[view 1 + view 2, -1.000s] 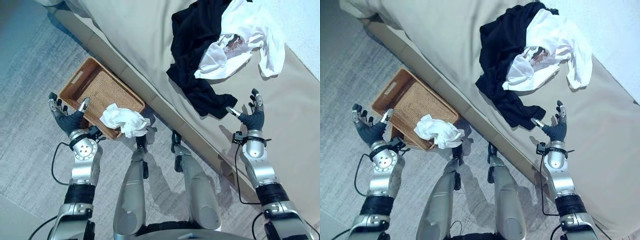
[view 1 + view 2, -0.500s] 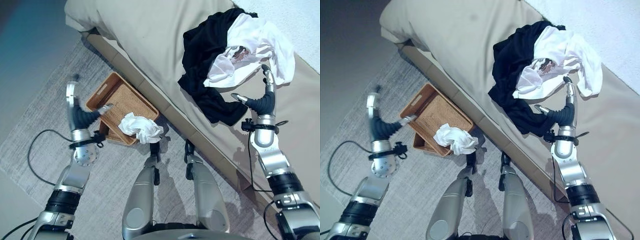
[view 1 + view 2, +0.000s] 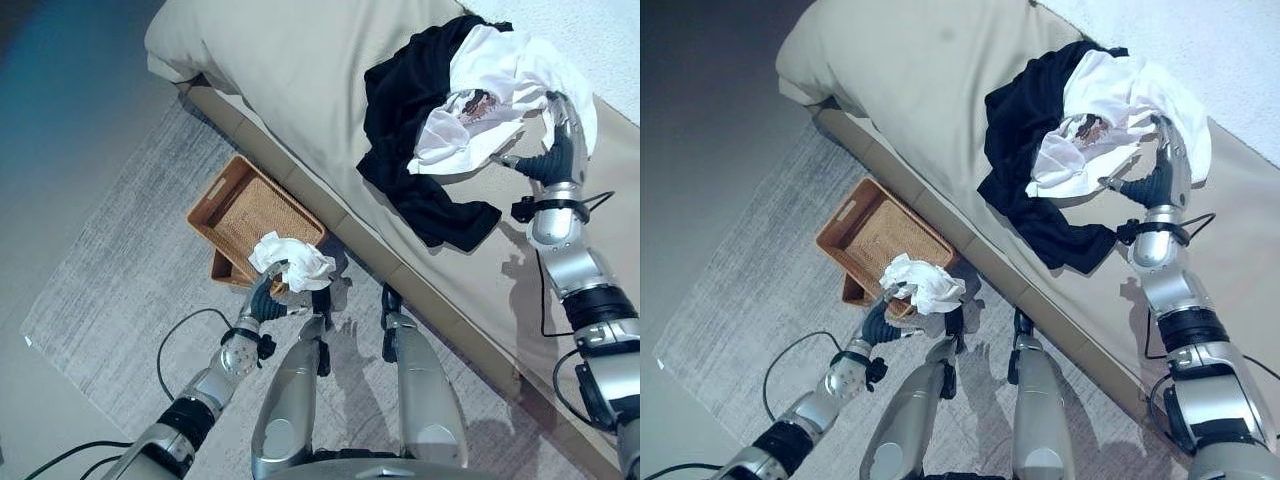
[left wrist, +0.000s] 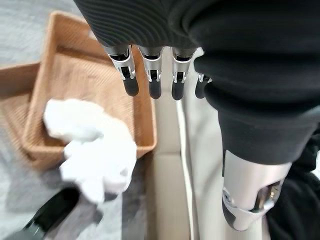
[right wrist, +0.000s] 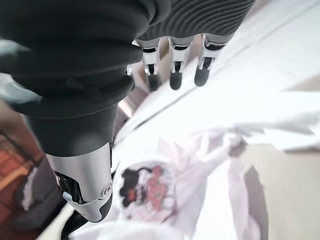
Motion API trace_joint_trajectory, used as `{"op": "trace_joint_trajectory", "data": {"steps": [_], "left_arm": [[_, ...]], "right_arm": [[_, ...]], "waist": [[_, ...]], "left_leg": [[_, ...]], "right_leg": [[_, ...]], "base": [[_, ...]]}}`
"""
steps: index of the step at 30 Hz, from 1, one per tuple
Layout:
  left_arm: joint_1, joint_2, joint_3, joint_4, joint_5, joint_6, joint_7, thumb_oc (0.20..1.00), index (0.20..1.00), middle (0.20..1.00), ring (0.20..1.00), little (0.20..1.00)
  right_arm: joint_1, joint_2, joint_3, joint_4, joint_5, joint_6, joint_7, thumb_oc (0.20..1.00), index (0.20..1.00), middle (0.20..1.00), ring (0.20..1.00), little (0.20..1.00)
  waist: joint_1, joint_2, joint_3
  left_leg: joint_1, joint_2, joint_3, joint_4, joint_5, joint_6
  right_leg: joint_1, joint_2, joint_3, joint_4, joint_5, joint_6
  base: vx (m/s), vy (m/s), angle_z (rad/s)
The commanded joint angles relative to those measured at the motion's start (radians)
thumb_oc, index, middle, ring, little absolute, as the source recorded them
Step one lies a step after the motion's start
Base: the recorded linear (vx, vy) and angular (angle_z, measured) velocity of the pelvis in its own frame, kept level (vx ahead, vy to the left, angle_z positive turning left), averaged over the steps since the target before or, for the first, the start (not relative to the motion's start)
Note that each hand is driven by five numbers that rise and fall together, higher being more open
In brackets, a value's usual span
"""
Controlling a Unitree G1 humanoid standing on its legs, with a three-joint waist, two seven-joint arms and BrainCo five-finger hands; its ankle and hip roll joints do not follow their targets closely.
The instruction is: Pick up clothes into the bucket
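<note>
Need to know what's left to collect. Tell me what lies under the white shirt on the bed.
A black garment lies partly under the white shirt on the bed. Anything else beneath is covered.

A bed [image 3: 300, 90] with a beige cover runs diagonally across the upper part of the head views. Its padded beige base [image 3: 420, 300] follows the near edge. A white textured bedspread [image 3: 1200, 50] covers the far upper corner. Beside the bed lies a grey rug [image 3: 130, 250] on a smooth floor [image 3: 50, 100], darker toward the upper left.
</note>
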Motion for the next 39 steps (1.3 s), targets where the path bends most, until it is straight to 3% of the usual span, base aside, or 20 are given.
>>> {"op": "trace_joint_trajectory", "data": {"steps": [1, 9, 16, 22, 24, 25, 26, 28, 39], "left_arm": [[0.032, 0.002, 0.017, 0.036, -0.029, 0.008, 0.023, 1.0, 1.0, 1.0, 1.0, 1.0], [0.043, -0.079, 0.138, 0.179, -0.25, 0.017, 0.13, 1.0, 1.0, 1.0, 1.0, 1.0], [0.019, -0.08, 0.113, 0.166, -0.299, -0.004, 0.142, 1.0, 1.0, 1.0, 1.0, 1.0], [-0.007, -0.08, 0.046, 0.114, -0.326, -0.015, 0.13, 1.0, 1.0, 1.0, 1.0, 1.0], [-0.013, -0.079, 0.014, 0.086, -0.328, -0.015, 0.122, 1.0, 1.0, 1.0, 1.0, 1.0], [-0.014, -0.08, 0.015, 0.085, -0.327, -0.015, 0.122, 1.0, 1.0, 1.0, 1.0, 1.0], [-0.017, -0.076, 0.003, 0.061, -0.328, -0.012, 0.116, 1.0, 1.0, 1.0, 1.0, 1.0], [-0.018, -0.075, -0.007, 0.043, -0.334, -0.013, 0.111, 1.0, 1.0, 1.0, 1.0, 1.0], [-0.017, -0.066, -0.002, 0.011, -0.374, -0.011, 0.102, 1.0, 1.0, 1.0, 1.0, 1.0]], "right_arm": [[-0.079, -0.059, 0.021, 0.011, -0.036, 0.009, -0.078, 1.0, 1.0, 1.0, 1.0, 1.0], [-0.357, -0.115, 0.142, 0.183, -0.015, 0.059, -0.164, 1.0, 1.0, 1.0, 1.0, 1.0], [-0.559, -0.132, 0.27, 0.338, 0.017, 0.067, -0.174, 1.0, 1.0, 1.0, 1.0, 1.0], [-0.74, -0.156, 0.436, 0.544, 0.087, 0.073, -0.069, 1.0, 1.0, 1.0, 1.0, 1.0], [-0.804, -0.172, 0.495, 0.612, 0.107, 0.082, -0.036, 1.0, 1.0, 1.0, 1.0, 1.0], [-0.808, -0.172, 0.497, 0.614, 0.108, 0.08, -0.035, 1.0, 1.0, 1.0, 1.0, 1.0], [-0.842, -0.189, 0.548, 0.641, 0.101, 0.087, -0.006, 1.0, 1.0, 1.0, 1.0, 1.0], [-0.868, -0.209, 0.583, 0.68, 0.095, 0.095, 0.022, 1.0, 1.0, 1.0, 1.0, 1.0], [-0.956, -0.233, 0.708, 0.699, 0.072, 0.093, 0.095, 1.0, 1.0, 1.0, 1.0, 1.0]], "waist": [[0.002, -0.054, -0.016], [0.025, -0.044, 0.041], [0.038, -0.031, 0.053], [0.056, -0.022, 0.053], [0.058, -0.018, 0.053], [0.06, -0.014, 0.053], [0.059, -0.016, 0.053], [0.063, -0.013, 0.053], [0.076, -0.019, 0.053]], "left_leg": [[0.02, -0.013, -0.081, 0.019, -0.04, -0.017], [-0.051, -0.017, -0.09, 0.05, -0.03, -0.023], [-0.091, -0.009, -0.105, 0.028, -0.004, -0.031], [-0.117, -0.007, -0.124, -0.009, 0.022, -0.04], [-0.112, -0.011, -0.135, -0.016, 0.005, -0.046], [-0.133, -0.01, -0.131, -0.013, 0.029, -0.042], [-0.125, -0.013, -0.138, -0.019, 0.007, -0.047], [-0.142, -0.015, -0.141, -0.017, 0.01, -0.049], [-0.242, -0.01, -0.153, 0.004, 0.019, -0.053]], "right_leg": [[0.054, -0.077, -0.054, -0.009, -0.018, 0.072], [-0.032, -0.084, -0.056, 0.06, -0.029, 0.061], [-0.094, -0.085, -0.062, 0.078, -0.033, 0.059], [-0.144, -0.088, -0.074, 0.099, -0.037, 0.055], [-0.15, -0.092, -0.067, 0.123, -0.074, 0.062], [-0.165, -0.093, -0.078, 0.113, -0.041, 0.053], [-0.17, -0.097, -0.068, 0.132, -0.077, 0.061], [-0.19, -0.1, -0.071, 0.14, -0.078, 0.061], [-0.291, -0.091, -0.064, 0.163, -0.073, 0.058]], "base": [[-0.01, -0.039, -0.01], [-0.01, -0.039, 0.05], [0.0, -0.03, 0.04], [0.02, -0.025, 0.07], [0.05, -0.041, 0.14], [0.01, -0.024, 0.25], [0.01, -0.029, 0.2], [0.05, -0.055, 0.11], [0.0, -0.021, 0.02]]}}
